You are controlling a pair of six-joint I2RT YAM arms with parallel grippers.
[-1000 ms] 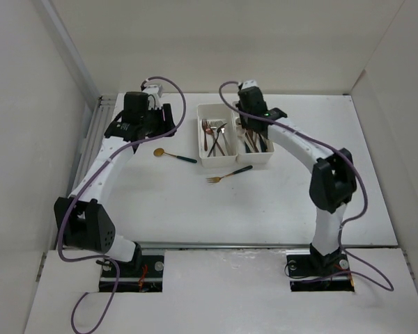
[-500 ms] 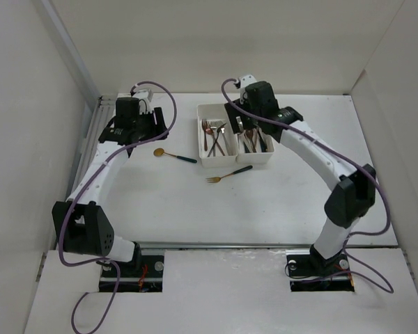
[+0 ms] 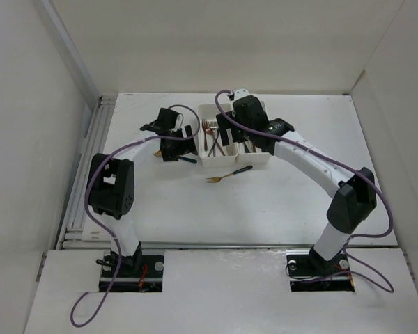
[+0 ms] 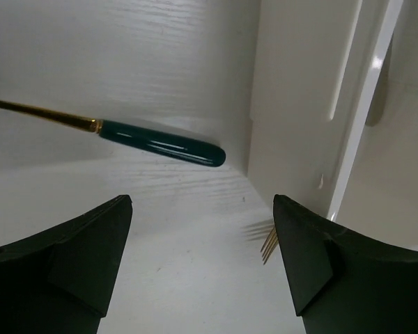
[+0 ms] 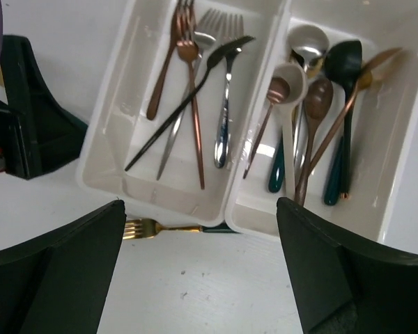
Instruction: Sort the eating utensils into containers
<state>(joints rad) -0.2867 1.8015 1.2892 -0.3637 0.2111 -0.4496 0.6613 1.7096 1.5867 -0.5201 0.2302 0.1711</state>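
Note:
Two joined white containers hold utensils: forks lie in the left bin (image 3: pixel 199 136) (image 5: pixel 106 149) and spoons in the right bin (image 3: pixel 255 158) (image 5: pixel 398 142). A gold fork (image 3: pixel 225 176) (image 5: pixel 152 227) lies on the table at the bins' near wall, its dark handle lying just in front of it. A gold spoon with a dark green handle (image 3: pixel 188 159) (image 4: pixel 164 144) lies left of the bins. My left gripper (image 3: pixel 171 147) (image 4: pixel 202 209) hovers open just short of that handle, empty. My right gripper (image 3: pixel 238 138) (image 5: pixel 200 209) hangs open and empty above the bins' near edge.
The bin's outer wall (image 4: pixel 292 104) rises close on the right of the left gripper, with the fork's tines (image 4: pixel 268 243) beside the right finger. The left gripper body (image 5: pixel 28 118) sits close beside the left bin. White enclosure walls surround the table.
The left arm swung right toward the bins and came down by the green-handled spoon, its jaws widening. The right gripper opened, rose from the right bin and shifted slightly left.

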